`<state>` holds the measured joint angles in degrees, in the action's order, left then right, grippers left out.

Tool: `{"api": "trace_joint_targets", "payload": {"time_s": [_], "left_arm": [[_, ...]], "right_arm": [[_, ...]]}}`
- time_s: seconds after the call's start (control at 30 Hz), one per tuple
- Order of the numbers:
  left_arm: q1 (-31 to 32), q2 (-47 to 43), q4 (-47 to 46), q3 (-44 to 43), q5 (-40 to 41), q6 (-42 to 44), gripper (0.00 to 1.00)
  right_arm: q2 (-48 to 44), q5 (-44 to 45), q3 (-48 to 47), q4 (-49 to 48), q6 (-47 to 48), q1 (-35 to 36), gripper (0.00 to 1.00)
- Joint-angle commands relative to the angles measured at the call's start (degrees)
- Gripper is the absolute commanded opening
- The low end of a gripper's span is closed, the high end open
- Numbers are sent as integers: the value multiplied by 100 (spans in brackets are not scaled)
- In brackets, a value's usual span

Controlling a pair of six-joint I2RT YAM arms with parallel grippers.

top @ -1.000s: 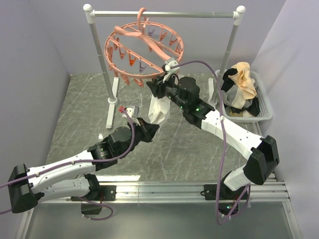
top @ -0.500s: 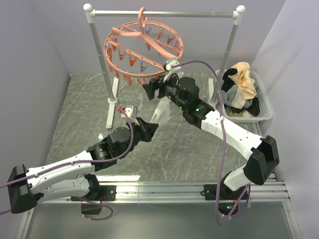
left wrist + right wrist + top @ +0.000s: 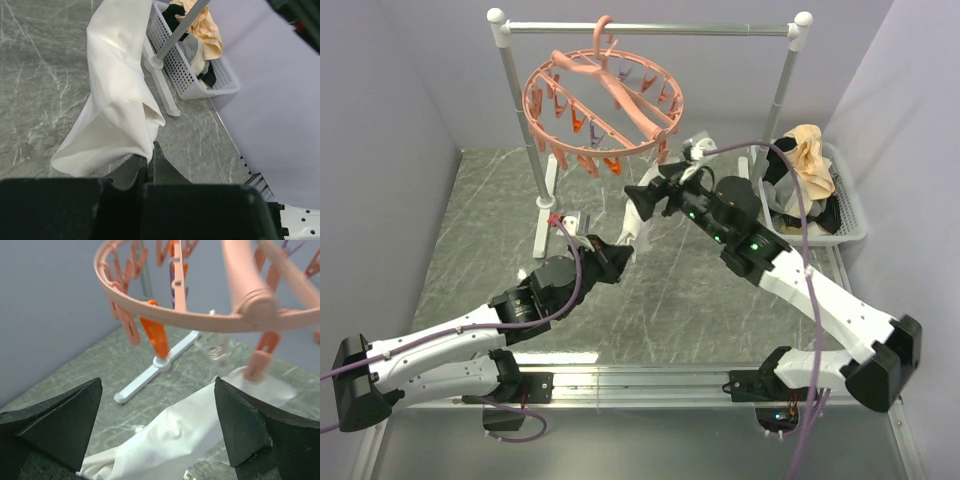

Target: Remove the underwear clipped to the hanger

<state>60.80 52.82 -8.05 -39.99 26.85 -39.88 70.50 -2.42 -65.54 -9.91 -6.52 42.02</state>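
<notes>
1. Jaws of the left gripper [image 3: 149, 160] are pinched tight on a bottom corner of the underwear [image 3: 117, 100], mid-table.
2. Right gripper [image 3: 157, 412] gapes wide, nothing in it, just under the hanger [image 3: 175, 311].
3. Underwear stretches up to a pale clip [image 3: 257, 365]; clipped or free, can't tell.
4. Basket [image 3: 187, 75] sits at the table's far right corner.

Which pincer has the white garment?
The left pincer, shut on a corner of the white garment; the right pincer stands wide open below the hanger, holding nothing.
</notes>
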Motion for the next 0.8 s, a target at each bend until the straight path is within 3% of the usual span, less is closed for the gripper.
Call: {"api": "trace_joint_targets", "payload": {"time_s": [0.0, 0.4, 0.63, 0.77], "left_arm": [[38, -184, 67, -185, 101, 6, 0], [38, -658, 339, -53, -31, -161, 0], [46, -887, 533, -53, -40, -169, 0], [38, -966, 559, -53, -83, -187, 0]], "right_arm": [[-510, 64, 199, -398, -42, -89, 100], [-186, -259, -20, -239, 169, -835, 91], [121, -1858, -213, -389, 11, -1371, 73], [376, -2560, -415, -293, 151, -1424, 76]]}}
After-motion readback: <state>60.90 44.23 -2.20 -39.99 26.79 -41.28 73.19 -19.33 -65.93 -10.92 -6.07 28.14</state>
